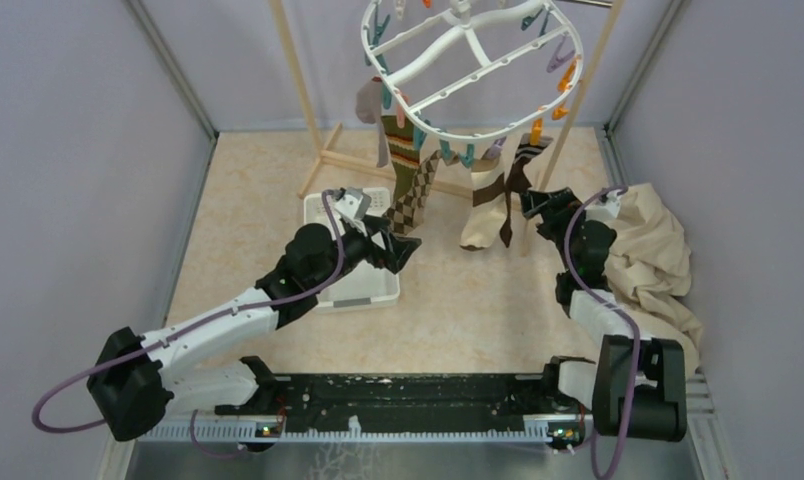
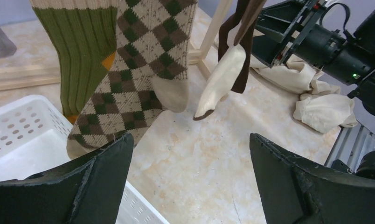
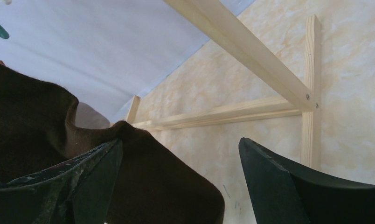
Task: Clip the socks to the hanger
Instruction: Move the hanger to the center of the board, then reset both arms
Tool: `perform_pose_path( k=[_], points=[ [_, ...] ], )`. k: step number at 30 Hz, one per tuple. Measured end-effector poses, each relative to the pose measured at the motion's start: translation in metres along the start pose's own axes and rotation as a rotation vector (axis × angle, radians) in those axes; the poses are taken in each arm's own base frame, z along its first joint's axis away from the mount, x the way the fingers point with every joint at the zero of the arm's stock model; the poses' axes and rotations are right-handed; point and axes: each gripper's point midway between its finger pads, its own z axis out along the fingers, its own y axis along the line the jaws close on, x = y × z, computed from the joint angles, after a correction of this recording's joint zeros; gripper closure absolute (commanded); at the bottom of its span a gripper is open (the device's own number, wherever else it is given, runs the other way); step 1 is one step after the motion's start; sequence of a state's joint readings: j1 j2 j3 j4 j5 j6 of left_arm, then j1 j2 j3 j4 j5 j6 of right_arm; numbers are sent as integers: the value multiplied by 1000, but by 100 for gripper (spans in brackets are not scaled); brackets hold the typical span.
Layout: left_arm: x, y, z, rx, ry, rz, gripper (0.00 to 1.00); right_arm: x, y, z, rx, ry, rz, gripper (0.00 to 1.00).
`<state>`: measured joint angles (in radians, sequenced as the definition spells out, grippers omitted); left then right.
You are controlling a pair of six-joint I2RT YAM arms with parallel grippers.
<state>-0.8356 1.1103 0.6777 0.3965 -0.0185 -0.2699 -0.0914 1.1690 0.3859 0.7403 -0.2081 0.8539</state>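
Fingers, left gripper (image 2: 190, 136): spread wide and holding nothing. They hover over the right edge of the white basket (image 1: 363, 290), pointed toward the hanging socks. Much of the basket is hidden by the arm, so whether a sock is left in it cannot be told.

Fingers, right gripper (image 3: 180, 140): spread wide and clamped on nothing. Dark brown fabric lies against one finger and partly fills the gap between them.

Beige cloth (image 1: 653, 250): heaped on the desk just beside the right arm. It is not part of the task.

Brown-and-cream sock (image 1: 483, 215): hangs toe down beneath the hanger's near rim, at the right fingers. It appears pegged, though the peg's bite is too small to confirm.

Argyle sock (image 2: 143, 70) and green ribbed sock (image 2: 78, 56): hang side by side, touching, to the left of the brown one.

Hanger (image 1: 508, 122): white oval frame with coloured pegs around its rim, hung high on the wooden rack (image 1: 296, 70).

Handling note, as judgement: the step in hand looks like clearing the right fingers from the brown sock.
- Keep the fingers apart and draw straight back toward the arm's base, so the fabric slides off and is not dragged down against its peg.
- Mind the rack's upright, which stands just beside the sock.
- Confirm that the sock hangs free before the left arm goes to the basket.
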Motion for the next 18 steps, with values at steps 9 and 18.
perform_pose_path(
  k=[9, 18],
  points=[
    [-9, 6, 10, -55, 8, -16, 1, 0, 6, -18, -12, -1, -37, 5],
    [-38, 7, 15, -90, -45, 23, 1, 28, -19, -27, 40, 67, -16, 5]
  ],
)
